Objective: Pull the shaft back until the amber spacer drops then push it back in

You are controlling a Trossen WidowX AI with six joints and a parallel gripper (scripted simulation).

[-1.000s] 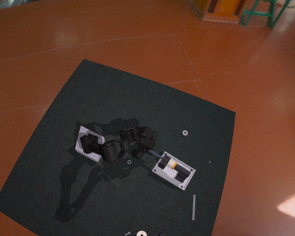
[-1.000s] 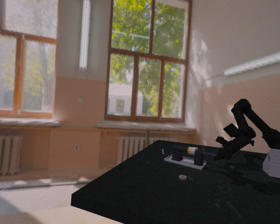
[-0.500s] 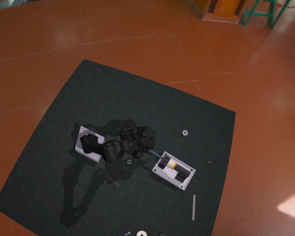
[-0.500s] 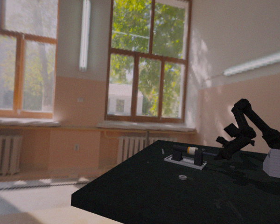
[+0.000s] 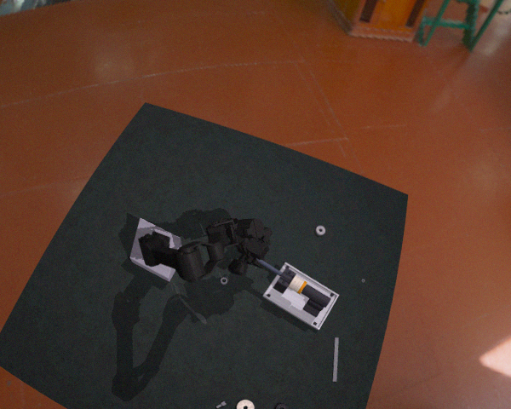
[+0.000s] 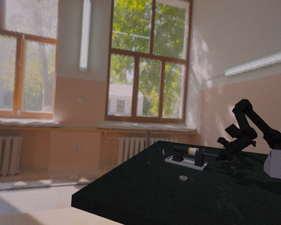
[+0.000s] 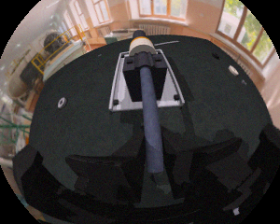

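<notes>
The black parallel-jaw gripper (image 5: pixel 256 260) (image 6: pixel 219 158) (image 7: pixel 150 129) is closed on the free end of the slender blue-grey cylindrical shaft (image 5: pixel 270 267) (image 6: pixel 210 154) (image 7: pixel 151 112). The shaft passes through the notched black support block (image 5: pixel 285 278) (image 6: pixel 199 158) (image 7: pixel 145 77) near the arm. The thin amber ring spacer (image 5: pixel 301 287) (image 6: pixel 188 151) (image 7: pixel 133 43) sits in line with it — against the large dark cylindrical housing (image 5: pixel 315 296) (image 6: pixel 180 148) (image 7: pixel 139 34), off the table. Cream-coloured round spacers (image 5: pixel 296 283) (image 6: pixel 193 151) (image 7: pixel 142 47) occupy the stretch between amber ring and support block — their number cannot be told. A pale rectangular tray (image 5: pixel 290 309) (image 6: pixel 188 165) (image 7: pixel 114 93) lies beneath the assembly.
</notes>
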